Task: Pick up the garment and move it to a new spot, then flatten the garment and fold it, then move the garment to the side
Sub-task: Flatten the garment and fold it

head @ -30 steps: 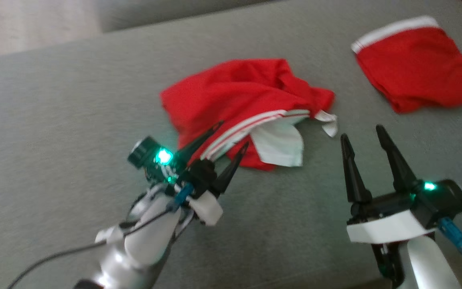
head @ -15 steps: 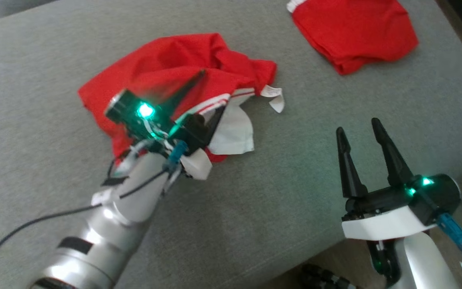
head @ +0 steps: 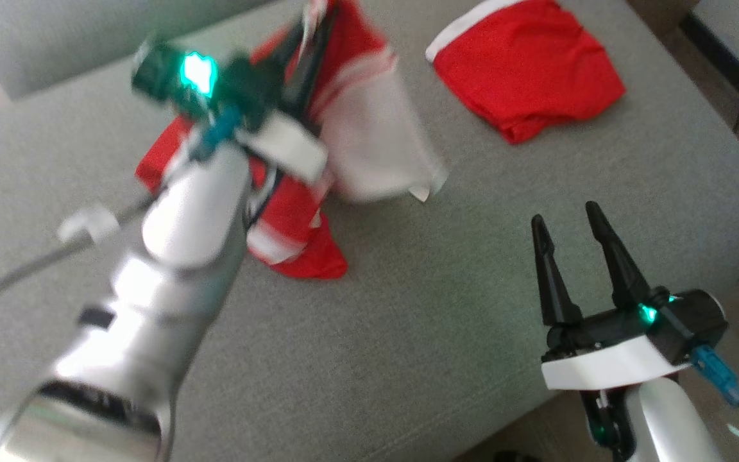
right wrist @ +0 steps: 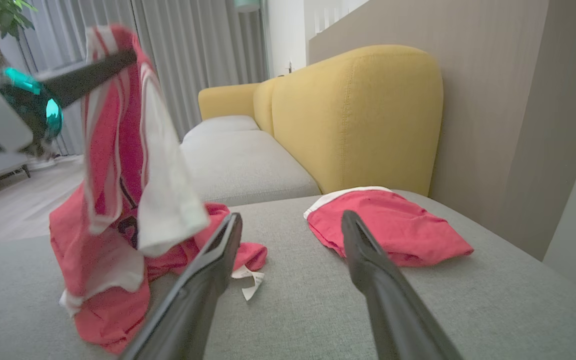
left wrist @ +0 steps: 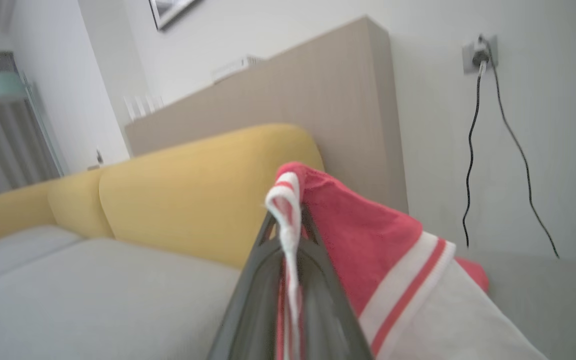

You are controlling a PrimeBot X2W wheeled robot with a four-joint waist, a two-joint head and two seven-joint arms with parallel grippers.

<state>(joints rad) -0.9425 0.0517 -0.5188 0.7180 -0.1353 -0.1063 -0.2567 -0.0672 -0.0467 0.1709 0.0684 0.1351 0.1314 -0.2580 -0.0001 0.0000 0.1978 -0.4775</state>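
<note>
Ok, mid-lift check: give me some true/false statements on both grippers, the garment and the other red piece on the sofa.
1. The left gripper is shut on the garment, with a white-banded edge pinched between its fingers. True.
2. The right gripper holds a corner of the garment. False: it is open and empty, apart from the garment, above the grey cushion.
3. The garment hangs entirely free of the cushion. False: its upper part is raised, but its lower part lies on the cushion.
4. A second red piece with a white band lies on the cushion beyond the right gripper, apart from the held garment. True.
</note>
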